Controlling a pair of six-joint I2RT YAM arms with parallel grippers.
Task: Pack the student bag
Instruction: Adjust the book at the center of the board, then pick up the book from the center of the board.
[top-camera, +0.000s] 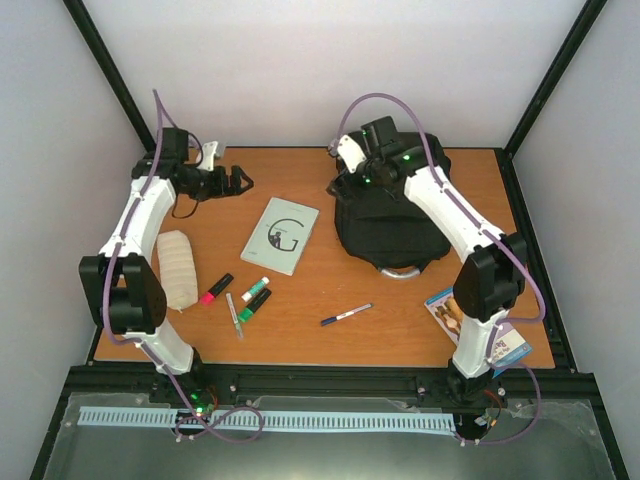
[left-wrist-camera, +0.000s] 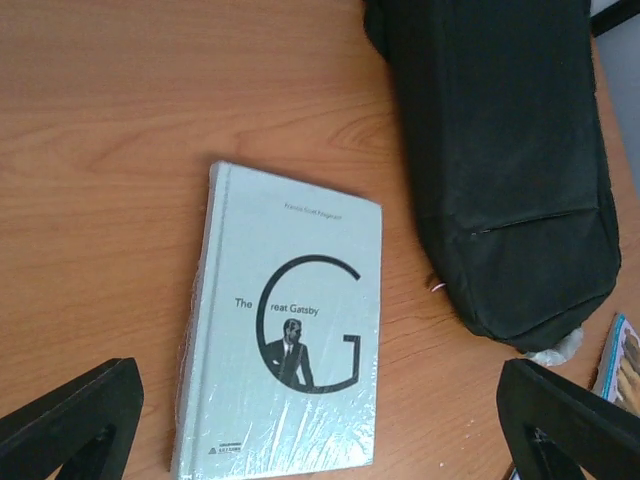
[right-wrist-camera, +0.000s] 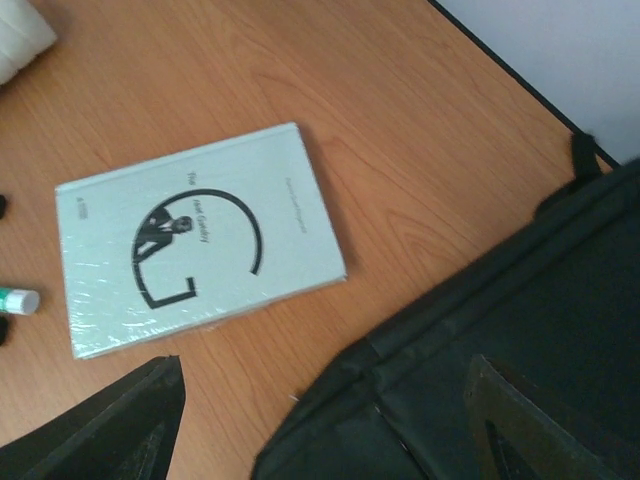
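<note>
The table (top-camera: 400, 335) carries everything. From above, the bag (top-camera: 375, 230) lies flat at about 1 o'clock from the table's middle, with its grey handle toward the near edge. I cannot tell whether its zip is open.

The right gripper (right-wrist-camera: 325, 420) hovers over the bag's far-left corner, jaws wide apart and holding nothing. The left gripper (left-wrist-camera: 320, 420) hangs at 10 o'clock, pointed toward the book, also spread wide and empty.

The book (top-camera: 281, 235), pale and shrink-wrapped, lies just left of the bag, near it but apart. A white ribbed pouch (top-camera: 177, 268) sits at 9 o'clock. A colourful booklet (top-camera: 440, 305) lies at 4 o'clock, partly under the right arm. Three markers (top-camera: 254, 296) and a thin stick (top-camera: 234, 316) cluster at 8 o'clock, and a pen (top-camera: 346, 315) lies alone at 6 o'clock.

Judging by this, packing has barely begun: every loose item I can see lies outside the bag. Opening the bag, if that is needed, and loading each item all remain.
</note>
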